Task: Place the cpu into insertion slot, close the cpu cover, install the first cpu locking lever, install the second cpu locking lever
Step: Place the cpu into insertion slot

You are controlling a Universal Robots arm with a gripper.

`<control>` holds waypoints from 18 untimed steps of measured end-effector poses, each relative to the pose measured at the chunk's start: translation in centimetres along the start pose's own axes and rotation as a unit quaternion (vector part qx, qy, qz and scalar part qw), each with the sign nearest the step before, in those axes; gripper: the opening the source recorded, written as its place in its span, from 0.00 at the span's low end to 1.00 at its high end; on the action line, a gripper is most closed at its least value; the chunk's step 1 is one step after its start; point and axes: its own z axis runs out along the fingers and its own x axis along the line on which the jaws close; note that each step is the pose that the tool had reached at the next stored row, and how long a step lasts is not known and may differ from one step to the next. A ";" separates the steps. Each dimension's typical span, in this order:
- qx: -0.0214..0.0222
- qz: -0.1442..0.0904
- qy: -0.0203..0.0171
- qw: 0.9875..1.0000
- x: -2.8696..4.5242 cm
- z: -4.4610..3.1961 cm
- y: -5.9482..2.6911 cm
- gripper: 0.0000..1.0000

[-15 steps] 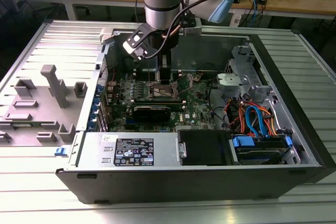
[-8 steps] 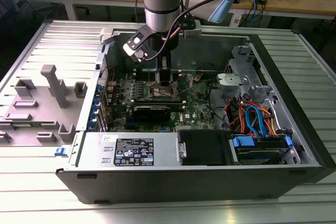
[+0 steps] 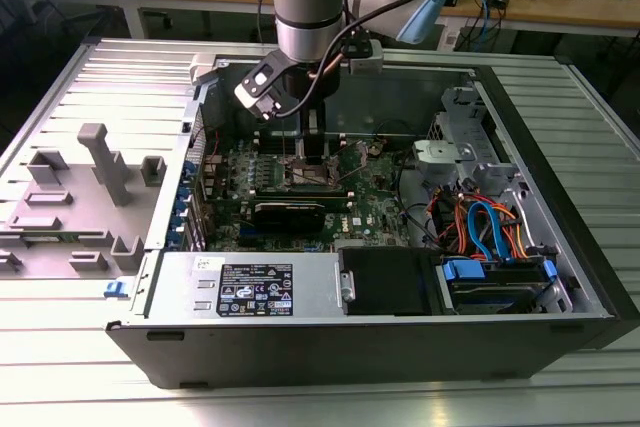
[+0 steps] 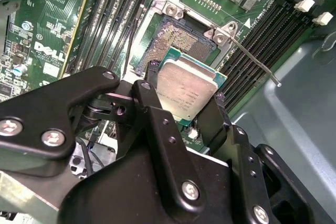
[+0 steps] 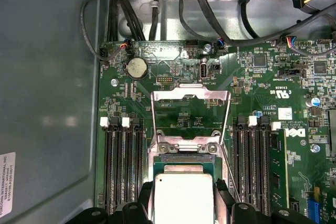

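Inside an open black computer case (image 3: 400, 352) on a ribbed grey metal table (image 3: 60, 367), the small square silver-topped cpu (image 4: 186, 88) is clamped between the black gripper's (image 4: 184, 100) fingers and held over the dark-centred, silver-rimmed insertion slot (image 4: 176, 40).

Dull metal cpu (image 4: 186, 90) (matt top).

Down on the ribbed silver metal counter (image 3: 60, 367) sits the open black computer case (image 3: 400, 352), lying on its side, and just beside it, at the exterior view's left, a grey plastic fixture tray (image 3: 60, 217).
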 end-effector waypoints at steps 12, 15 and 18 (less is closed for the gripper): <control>0.000 0.000 -0.001 1.000 -0.09 0.36 -0.04 0.55; 0.000 0.000 -0.002 1.000 -0.11 0.67 -0.06 0.55; 0.000 0.000 -0.003 1.000 -0.21 0.85 -0.10 0.55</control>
